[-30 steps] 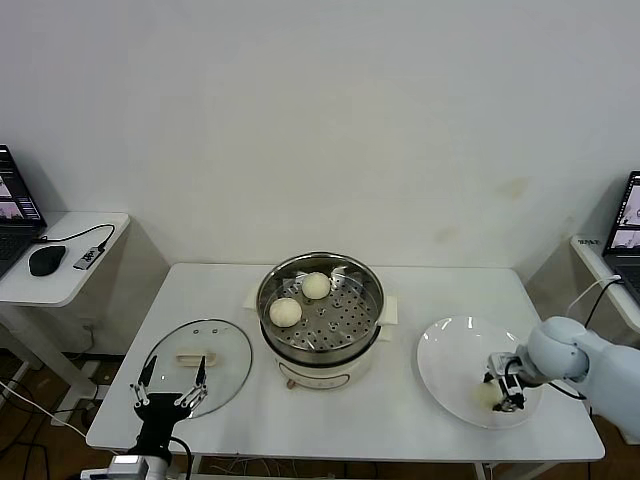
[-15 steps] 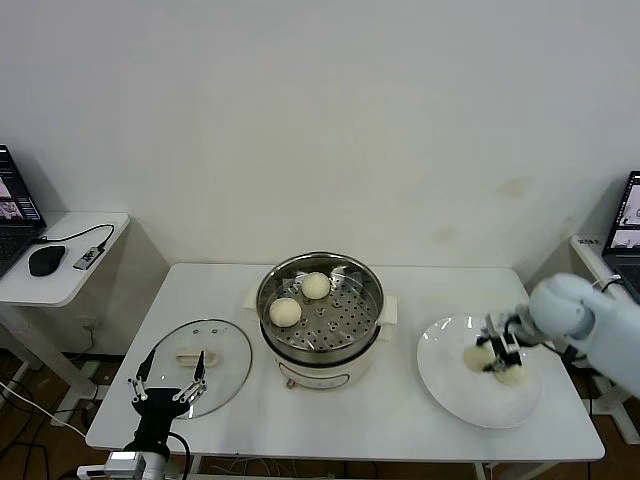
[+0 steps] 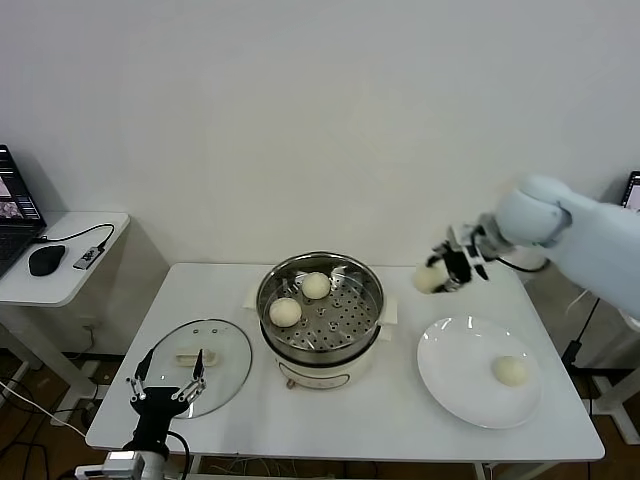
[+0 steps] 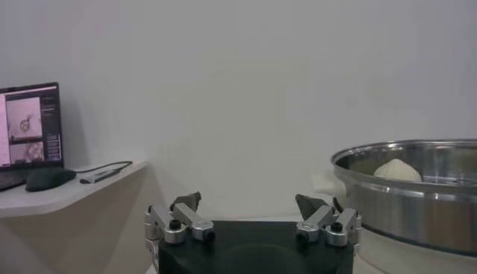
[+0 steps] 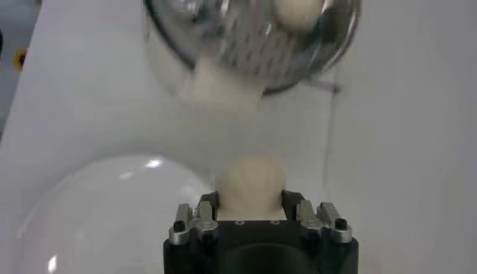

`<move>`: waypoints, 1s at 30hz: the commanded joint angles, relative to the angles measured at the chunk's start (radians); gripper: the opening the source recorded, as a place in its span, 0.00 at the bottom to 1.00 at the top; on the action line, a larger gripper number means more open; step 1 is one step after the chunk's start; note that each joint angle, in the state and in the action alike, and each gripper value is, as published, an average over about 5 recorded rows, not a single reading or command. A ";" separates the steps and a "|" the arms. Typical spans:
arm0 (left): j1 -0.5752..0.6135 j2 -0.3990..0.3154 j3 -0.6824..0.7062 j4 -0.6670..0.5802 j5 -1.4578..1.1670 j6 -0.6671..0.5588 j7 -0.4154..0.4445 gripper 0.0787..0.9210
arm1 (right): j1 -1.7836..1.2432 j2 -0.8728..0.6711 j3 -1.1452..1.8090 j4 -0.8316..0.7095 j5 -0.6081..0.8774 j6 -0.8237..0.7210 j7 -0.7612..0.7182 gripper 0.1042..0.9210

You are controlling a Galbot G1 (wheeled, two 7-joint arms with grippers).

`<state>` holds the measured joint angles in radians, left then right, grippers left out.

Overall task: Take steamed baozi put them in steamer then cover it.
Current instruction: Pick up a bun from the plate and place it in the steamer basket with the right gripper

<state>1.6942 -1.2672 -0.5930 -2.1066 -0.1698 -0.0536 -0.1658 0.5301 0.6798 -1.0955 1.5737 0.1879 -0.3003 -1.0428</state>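
Two cream-white baozi (image 3: 286, 311) (image 3: 316, 285) sit on the perforated tray of the open steel steamer (image 3: 320, 305). A third baozi (image 3: 429, 278) is in the air right of the steamer; a fourth (image 3: 510, 371) lies apart. The glass cover (image 3: 198, 366) lies flat left of the steamer.

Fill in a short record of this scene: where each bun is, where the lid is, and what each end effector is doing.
buns in steamer: two
bun on plate: one
bun in the air: one, between steamer and plate
right end effector: shut on the airborne bun
left end effector: open, near table edge by the lid
lid: flat on table, left of steamer
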 commanded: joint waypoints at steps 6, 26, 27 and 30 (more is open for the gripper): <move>0.002 -0.012 -0.017 -0.006 -0.001 0.000 0.000 0.88 | 0.105 0.298 -0.181 -0.009 0.086 0.223 0.062 0.54; 0.003 -0.027 -0.040 -0.016 -0.005 -0.001 -0.002 0.88 | -0.021 0.514 -0.238 -0.165 -0.280 0.623 0.079 0.54; 0.003 -0.027 -0.040 -0.015 -0.005 -0.001 -0.002 0.88 | -0.025 0.517 -0.239 -0.168 -0.291 0.631 0.078 0.55; 0.000 -0.029 -0.038 -0.013 -0.005 -0.001 -0.002 0.88 | -0.034 0.519 -0.240 -0.172 -0.320 0.649 0.072 0.55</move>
<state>1.6948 -1.2959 -0.6304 -2.1219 -0.1748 -0.0544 -0.1685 0.5157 1.1378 -1.3178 1.4347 -0.0337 0.2385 -0.9747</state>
